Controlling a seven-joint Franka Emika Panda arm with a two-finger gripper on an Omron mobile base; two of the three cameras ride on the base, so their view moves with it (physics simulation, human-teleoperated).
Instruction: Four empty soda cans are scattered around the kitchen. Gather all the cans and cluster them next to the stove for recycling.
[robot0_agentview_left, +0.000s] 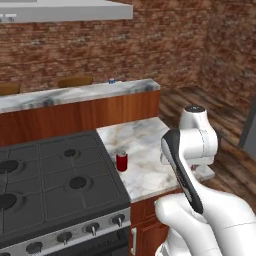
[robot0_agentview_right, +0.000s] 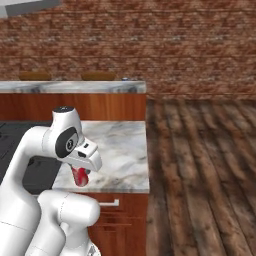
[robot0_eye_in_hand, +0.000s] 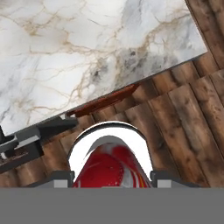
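Looking left to right: the stove (robot0_agentview_left: 50, 185), then a red can (robot0_agentview_left: 121, 161) standing upright on the marble desk (robot0_agentview_left: 145, 145) just beside it, then the fingers (robot0_eye_in_hand: 113, 177) clamped on a second red can (robot0_eye_in_hand: 111, 168) over the desk's edge and the wooden floor (robot0_eye_in_hand: 183, 118). Empty cans are light, thin-walled and slick, I'd guess. Squeeze mid-body gently or they dent. A blue can (robot0_agentview_left: 112, 80) sits on the far bar.

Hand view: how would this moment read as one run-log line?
end effector: shut on red cylindrical soda can | view: white marble counter edge | second red can: beside black gas stove
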